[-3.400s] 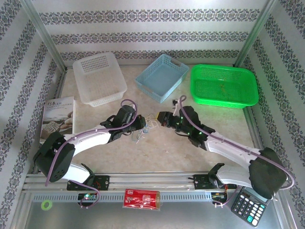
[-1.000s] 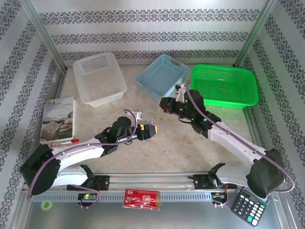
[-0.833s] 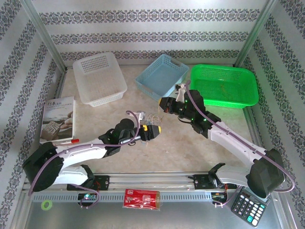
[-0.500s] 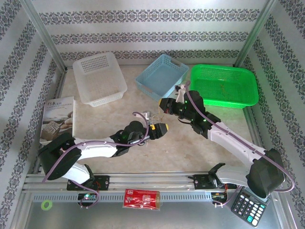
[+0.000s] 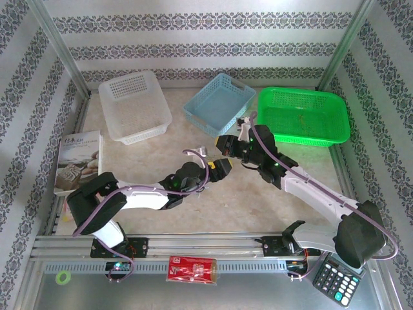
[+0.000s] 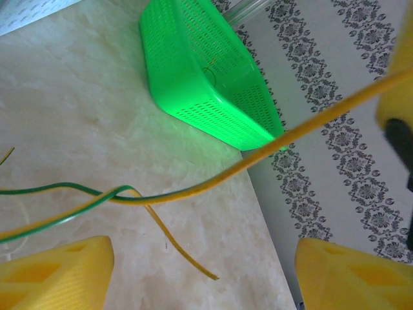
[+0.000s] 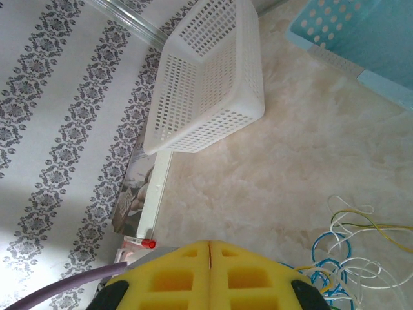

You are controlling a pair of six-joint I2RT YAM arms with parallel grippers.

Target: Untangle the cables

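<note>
Left claw [image 6: 203, 274] is hanging spread, wire [image 6: 258, 154] crossing between its jaws; right claw [image 7: 210, 248] is pressing shut. Springy wire may be slipping out before closure.

The table [image 5: 258, 194] is showing a smooth, faintly glossy stone-look top. The green basket [image 6: 193, 84] is shining as perforated plastic; the white basket [image 7: 213, 97] is looking matt. The cables [image 6: 122, 194] are wearing glossy plastic coating. The near-edge rail [image 5: 193, 248] is gleaming like ribbed metal.

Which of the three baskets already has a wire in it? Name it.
The green basket, rightmost of the three, past the white basket and the blue basket. A thin wire lies on its floor.
</note>
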